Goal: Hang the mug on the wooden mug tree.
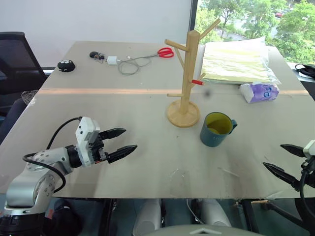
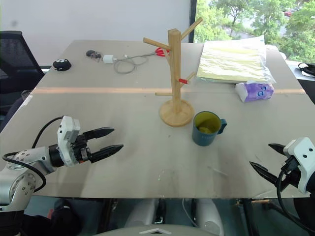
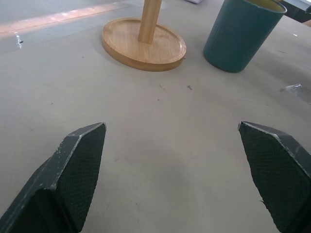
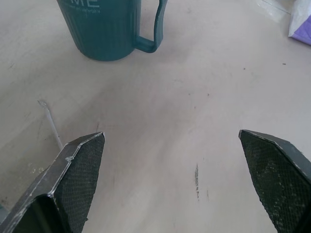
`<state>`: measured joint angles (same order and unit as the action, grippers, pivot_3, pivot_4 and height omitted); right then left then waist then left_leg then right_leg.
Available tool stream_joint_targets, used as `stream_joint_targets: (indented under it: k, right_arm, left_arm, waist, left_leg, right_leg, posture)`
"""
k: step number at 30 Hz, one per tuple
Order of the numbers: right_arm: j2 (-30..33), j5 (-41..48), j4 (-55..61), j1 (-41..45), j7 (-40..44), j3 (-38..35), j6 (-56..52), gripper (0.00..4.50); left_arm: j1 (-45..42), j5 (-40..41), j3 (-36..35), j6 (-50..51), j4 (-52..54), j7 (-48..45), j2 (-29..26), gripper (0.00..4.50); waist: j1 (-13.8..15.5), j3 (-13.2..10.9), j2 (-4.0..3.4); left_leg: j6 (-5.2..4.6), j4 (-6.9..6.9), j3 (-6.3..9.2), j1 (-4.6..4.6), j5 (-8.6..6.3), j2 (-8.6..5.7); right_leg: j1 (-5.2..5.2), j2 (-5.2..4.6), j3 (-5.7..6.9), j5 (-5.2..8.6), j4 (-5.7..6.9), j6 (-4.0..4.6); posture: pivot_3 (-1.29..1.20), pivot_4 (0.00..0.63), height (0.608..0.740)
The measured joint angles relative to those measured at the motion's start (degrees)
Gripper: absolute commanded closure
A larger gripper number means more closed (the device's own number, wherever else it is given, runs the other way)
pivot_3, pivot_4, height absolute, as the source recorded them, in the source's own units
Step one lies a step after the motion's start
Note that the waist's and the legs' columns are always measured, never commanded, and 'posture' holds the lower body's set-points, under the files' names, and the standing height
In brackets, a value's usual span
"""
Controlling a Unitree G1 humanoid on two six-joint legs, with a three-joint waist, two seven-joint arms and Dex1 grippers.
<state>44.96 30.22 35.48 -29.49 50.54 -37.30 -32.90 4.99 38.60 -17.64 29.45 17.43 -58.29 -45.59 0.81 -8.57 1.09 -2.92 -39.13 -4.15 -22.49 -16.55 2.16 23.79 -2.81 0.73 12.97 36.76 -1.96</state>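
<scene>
A teal mug point(image 1: 216, 129) with a yellow-green inside stands upright on the table, its handle point(image 1: 233, 125) turned to the right. Just left of it and a little farther back stands the wooden mug tree point(image 1: 185, 73), with a round base, angled pegs and one red-tipped peg point(image 1: 197, 82). My left gripper point(image 1: 121, 143) hovers open over the near left of the table, pointing toward the tree base point(image 3: 144, 44) and mug point(image 3: 241, 35). At the near right edge my right gripper point(image 1: 281, 159) is open, pointing at the mug point(image 4: 104, 26) from a distance. Both grippers hold nothing.
At the back right lie a yellow plastic-wrapped stack point(image 1: 236, 61) and a purple tissue pack point(image 1: 259, 92). Red scissors point(image 1: 166, 52), a charger with cable point(image 1: 125, 63) and a small black object point(image 1: 66, 65) sit along the back. An orange tape line point(image 1: 98, 91) crosses the table. A black chair point(image 1: 12, 59) stands at left.
</scene>
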Motion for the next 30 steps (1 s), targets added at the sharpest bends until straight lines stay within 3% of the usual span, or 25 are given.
stream_joint_targets:
  k: [3, 6, 13, 14, 16, 19, 30]
  right_arm:
    - [-1.26, 0.22, 0.43, 2.51, -2.78, 0.82, -1.16, 0.03]
    - [-5.71, 1.61, 6.71, 12.64, -14.62, 7.19, -7.91, 0.03]
    - [-13.65, 0.5, 9.16, 18.53, -29.61, 16.79, -16.9, 0.03]
    - [-14.78, 0.2, 9.16, 19.16, -30.97, 17.89, -17.03, 0.27]
    - [-15.27, -0.12, 9.16, 19.66, -31.9, 18.8, -17.04, 0.59]
    - [-17.25, -2.82, 7.08, 20.41, -33.83, 21.61, -15.15, 1.74]
    - [-19.39, -6.97, -0.55, 22.52, -33.52, 25.44, -8.84, 1.74]
  left_arm:
    - [-0.84, 0.46, 0.06, 0.41, -0.05, -0.36, -0.05, 0.0]
    - [-5.54, 2.57, 1.22, 0.92, 1.99, -2.99, -0.69, 0.0]
    - [-5.81, 4.6, 3.01, 1.39, 7.57, -6.3, -1.45, 0.0]
    - [-5.78, 4.62, 3.25, 1.38, 8.09, -6.35, -1.44, 0.0]
    - [-5.8, 4.63, 3.63, 1.38, 8.4, -6.33, -1.43, 0.0]
    - [-6.38, 5.11, 4.07, 1.47, 8.77, -5.95, -1.11, 0.0]
    - [-6.7, 8.46, 4.09, 2.95, 11.43, -5.06, -1.32, 0.0]
  waist:
    - [0.0, -0.03, 0.08]
    - [-0.11, -0.06, 0.08]
    - [-0.06, -0.05, 0.0]
    - [-0.06, -0.05, 0.0]
    - [-0.07, -0.06, -0.01]
    - [-0.02, -0.04, 0.03]
    - [-0.15, -0.05, 0.01]
  left_leg:
    - [0.0, 0.0, 0.04, -0.05, 0.0, 0.01]
    - [0.04, -0.04, 0.03, -0.04, 0.02, 0.01]
    - [0.22, -0.01, -0.03, -0.19, 0.12, -0.04]
    - [0.22, -0.01, -0.03, -0.2, 0.12, -0.04]
    - [0.19, -0.01, -0.05, -0.2, 0.11, -0.04]
    - [0.04, -0.02, -0.03, -0.19, 0.03, -0.04]
    - [0.05, -0.02, -0.04, -0.15, 0.04, -0.03]
  right_leg:
    - [0.01, 0.02, 0.01, 0.0, -0.01, 0.0]
    - [0.07, 0.0, -0.01, -0.01, 0.04, -0.01]
    - [0.17, 0.04, -0.02, 0.0, -0.01, 0.01]
    - [0.18, 0.05, -0.03, 0.0, -0.02, 0.01]
    - [0.19, 0.06, -0.04, 0.0, -0.01, 0.0]
    - [0.18, 0.1, -0.04, 0.0, 0.01, -0.01]
    - [0.18, 0.13, -0.06, -0.01, 0.05, 0.0]
  posture:
    - [0.0, 0.15, 0.74]
    - [0.0, 0.15, 0.74]
    - [0.0, 0.15, 0.74]
    - [0.0, 0.15, 0.74]
    - [0.0, 0.15, 0.74]
    - [0.0, 0.15, 0.74]
    - [0.0, 0.15, 0.74]
